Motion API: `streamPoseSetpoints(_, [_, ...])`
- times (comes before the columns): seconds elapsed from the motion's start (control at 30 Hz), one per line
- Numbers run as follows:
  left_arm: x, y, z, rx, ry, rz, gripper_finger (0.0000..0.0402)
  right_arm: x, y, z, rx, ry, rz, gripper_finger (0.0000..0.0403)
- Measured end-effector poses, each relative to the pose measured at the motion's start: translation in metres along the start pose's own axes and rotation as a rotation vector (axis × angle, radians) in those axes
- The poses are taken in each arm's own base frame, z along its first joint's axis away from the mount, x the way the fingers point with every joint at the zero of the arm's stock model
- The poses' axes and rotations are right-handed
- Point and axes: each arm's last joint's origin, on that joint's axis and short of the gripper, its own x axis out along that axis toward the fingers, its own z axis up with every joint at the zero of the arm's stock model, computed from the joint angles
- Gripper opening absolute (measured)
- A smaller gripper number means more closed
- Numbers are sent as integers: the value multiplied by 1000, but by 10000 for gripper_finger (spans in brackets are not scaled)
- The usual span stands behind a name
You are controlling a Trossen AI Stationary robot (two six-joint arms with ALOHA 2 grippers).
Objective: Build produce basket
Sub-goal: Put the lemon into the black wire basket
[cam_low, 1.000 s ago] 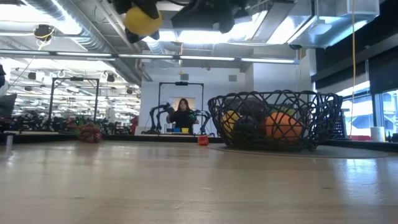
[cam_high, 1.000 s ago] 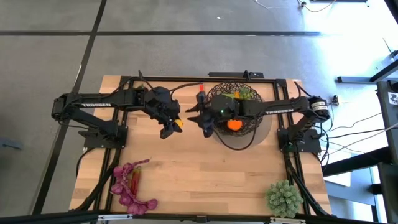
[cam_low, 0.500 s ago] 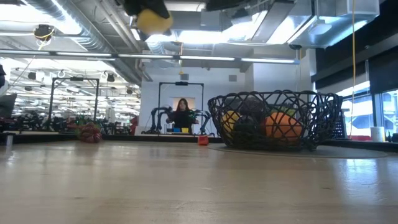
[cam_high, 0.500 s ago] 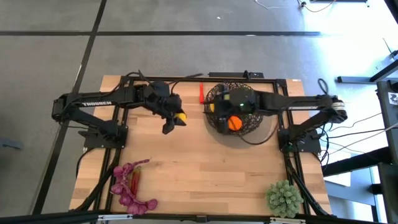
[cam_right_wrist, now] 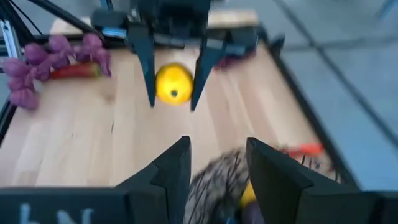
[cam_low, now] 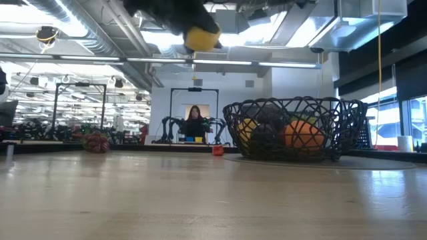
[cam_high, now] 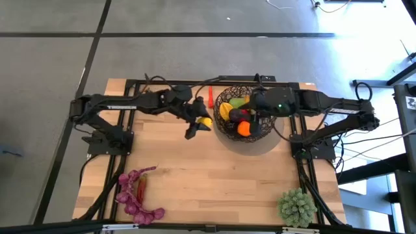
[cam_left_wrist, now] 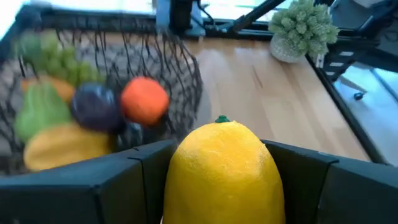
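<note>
A lemon (cam_left_wrist: 222,171) is seen clamped between the fingers of the left gripper (cam_high: 198,125), held above the table (cam_high: 214,175) just at the basket's (cam_high: 245,117) nine o'clock. Only the left wrist view shows the basket's contents closely: an orange (cam_left_wrist: 144,100), grapes, yellow and green fruit. The right gripper (cam_right_wrist: 216,163), fingers apart and empty, is seen over the basket. At the table's seven o'clock, purple onions (cam_high: 133,195) are visible.

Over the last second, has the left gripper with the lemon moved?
Yes. In the high view the left gripper, shut on the lemon, has travelled toward the basket and now sits just beside its rim.
</note>
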Motion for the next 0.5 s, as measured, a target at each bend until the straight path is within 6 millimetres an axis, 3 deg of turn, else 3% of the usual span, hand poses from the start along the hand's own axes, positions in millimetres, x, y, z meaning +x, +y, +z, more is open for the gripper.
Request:
streamPoseSetpoints(0.23, [30, 11, 4, 174, -151, 11, 205, 2, 0, -13, 54, 144, -14, 153])
streamPoseSetpoints(0.5, [64, 22, -7, 179, -216, 15, 205, 2, 0, -16, 122, 165, -22, 153])
